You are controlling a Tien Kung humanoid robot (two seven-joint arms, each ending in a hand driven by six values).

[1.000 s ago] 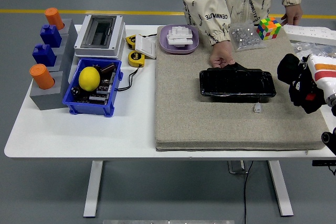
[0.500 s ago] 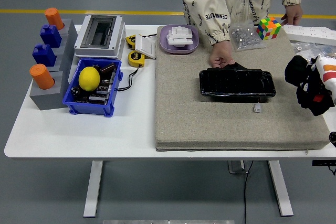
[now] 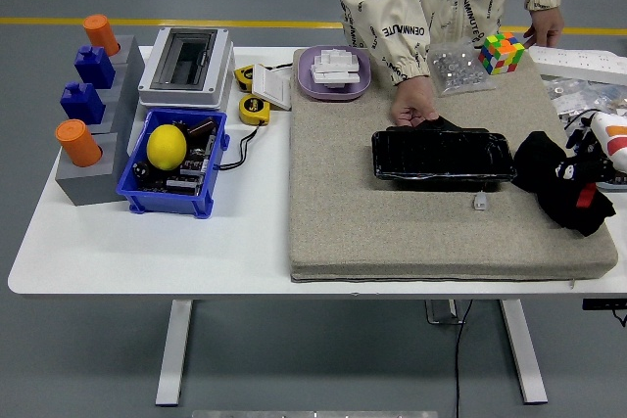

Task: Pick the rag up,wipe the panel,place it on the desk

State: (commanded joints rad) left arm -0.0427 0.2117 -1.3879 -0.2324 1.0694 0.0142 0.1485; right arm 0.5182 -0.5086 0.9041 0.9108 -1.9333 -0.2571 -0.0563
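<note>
Where a second ago the right hand [image 3: 573,188] hung raised off the mat's right edge, it has now come down and inward — its black bulk sits low over the grey mat [image 3: 392,222], just beside the right end of the black panel [image 3: 443,156]. A dark rag [image 3: 544,168] appears bunched under it, fingers curled on the cloth, though black on black makes the grip hard to confirm. Judged from this, the wipe looks done and the hand is setting the rag down at the mat's right edge, opening to let go.

A person's hand [image 3: 415,110] rests at the panel's far-left edge, seemingly steadying it. One small white piece [image 3: 479,202] sits on the mat just in front of the panel. Further off: a colour cube [image 3: 502,52] and a clear bag [image 3: 456,66] at the mat's far side, a purple tray [image 3: 335,71], and a blue bin [image 3: 174,165] with a yellow fruit well to the left. No left arm shows.
</note>
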